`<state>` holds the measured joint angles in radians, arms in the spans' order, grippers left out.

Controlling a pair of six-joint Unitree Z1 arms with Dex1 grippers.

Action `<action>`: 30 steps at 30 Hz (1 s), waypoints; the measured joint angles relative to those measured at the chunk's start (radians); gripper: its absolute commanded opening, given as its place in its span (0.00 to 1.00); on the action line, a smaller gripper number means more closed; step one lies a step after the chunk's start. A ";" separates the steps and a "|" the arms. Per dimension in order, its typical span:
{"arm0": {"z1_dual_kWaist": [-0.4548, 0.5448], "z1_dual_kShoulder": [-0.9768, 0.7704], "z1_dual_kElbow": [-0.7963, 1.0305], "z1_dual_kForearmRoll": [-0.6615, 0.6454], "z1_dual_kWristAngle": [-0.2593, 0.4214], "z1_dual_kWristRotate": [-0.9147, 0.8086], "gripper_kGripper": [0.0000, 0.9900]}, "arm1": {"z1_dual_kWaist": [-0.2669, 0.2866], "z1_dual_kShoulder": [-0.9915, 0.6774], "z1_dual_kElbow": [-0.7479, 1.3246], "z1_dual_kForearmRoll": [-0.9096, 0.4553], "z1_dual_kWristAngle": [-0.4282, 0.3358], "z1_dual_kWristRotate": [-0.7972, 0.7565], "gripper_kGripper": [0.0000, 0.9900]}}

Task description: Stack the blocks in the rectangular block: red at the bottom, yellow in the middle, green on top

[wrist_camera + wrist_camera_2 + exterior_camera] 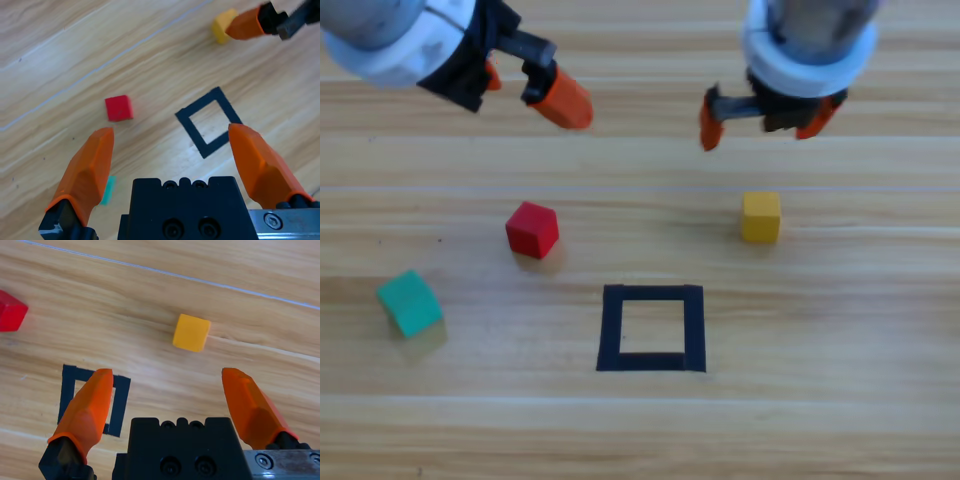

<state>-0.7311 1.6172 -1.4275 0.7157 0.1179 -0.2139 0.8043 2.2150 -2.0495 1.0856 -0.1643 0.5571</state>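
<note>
Lying apart around the tape outline (651,328): red (532,229), yellow (761,217), green (410,303)

Wooden table (840,420): light plank grain, pale seam lines running across.

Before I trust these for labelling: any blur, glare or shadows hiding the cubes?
High view: soft overall, arm tops blurred, yet red cube, yellow cube and green cube stay distinct, with faint shadows. Left wrist view: the left hand hides most of the green cube. Right wrist view: sharp, no glare.
</note>
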 measured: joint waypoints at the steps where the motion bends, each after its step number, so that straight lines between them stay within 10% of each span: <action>1: 0.015 0.018 -0.020 0.021 0.013 -0.023 0.98 | -0.007 0.044 -0.039 0.028 0.006 0.009 0.97; 24: 0.155 0.516 -0.309 0.293 0.032 -0.007 0.97 | -0.114 0.260 -0.140 0.092 0.107 0.102 0.82; 30: 0.156 0.562 -0.311 0.294 0.032 0.018 0.97 | -0.114 0.267 -0.140 0.092 0.117 0.113 0.36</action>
<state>-0.5749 2.1789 -1.7383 1.0094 0.1502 -0.1958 0.6902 2.4819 -2.1893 1.1773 -0.0471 0.6700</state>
